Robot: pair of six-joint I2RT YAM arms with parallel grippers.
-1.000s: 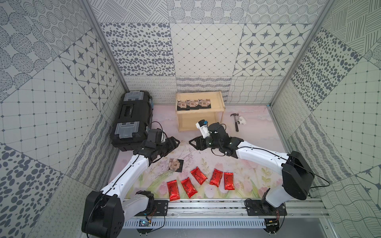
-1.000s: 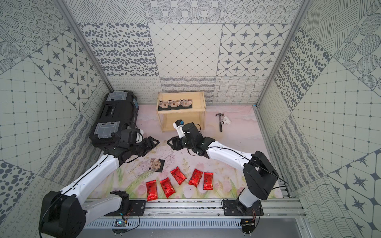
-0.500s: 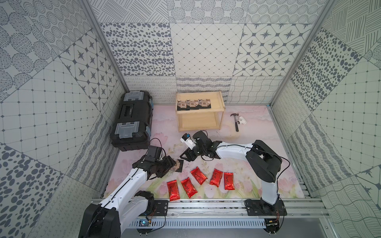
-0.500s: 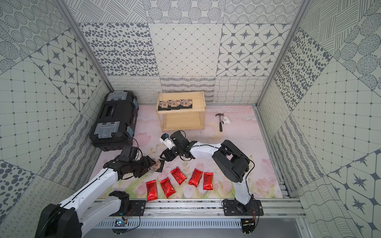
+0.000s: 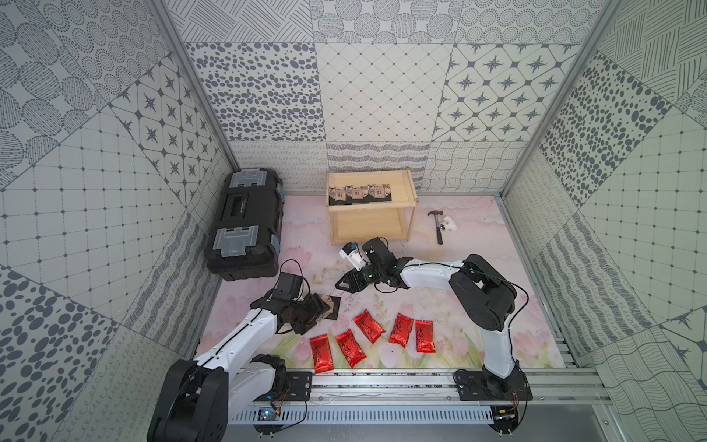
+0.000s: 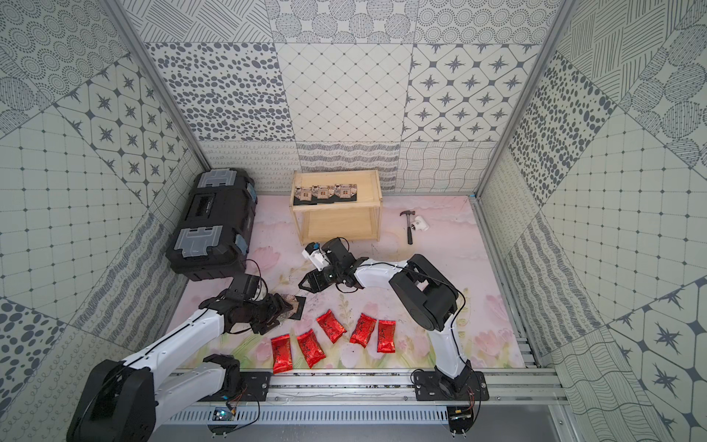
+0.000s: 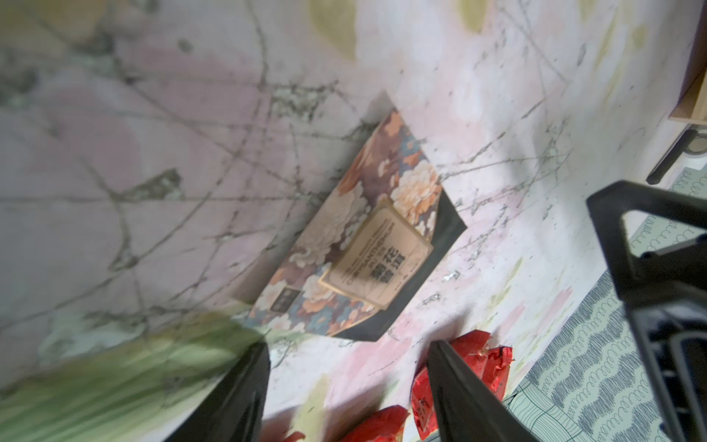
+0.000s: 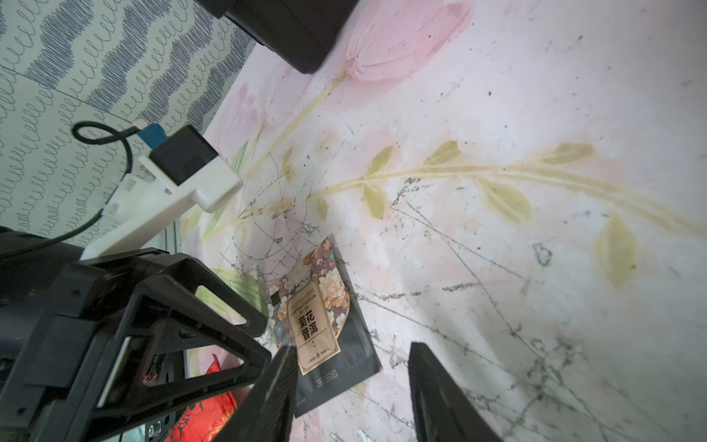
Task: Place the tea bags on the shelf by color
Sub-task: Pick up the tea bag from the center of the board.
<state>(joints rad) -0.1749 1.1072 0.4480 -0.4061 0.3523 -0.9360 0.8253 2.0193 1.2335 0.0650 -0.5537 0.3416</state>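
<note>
Left gripper point(image 7: 348, 348) has its fingers spread and empty, the flat black floral-label tea sachet point(image 7: 367, 245) lying just past the tips, so I'd come in low, straddle one edge and pinch softly; right gripper point(image 8: 352, 350) is spread and empty too.

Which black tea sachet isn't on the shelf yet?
The black squarish sachet on the pink floral mat; the other three line the pale wooden shelf's top tier.
</note>
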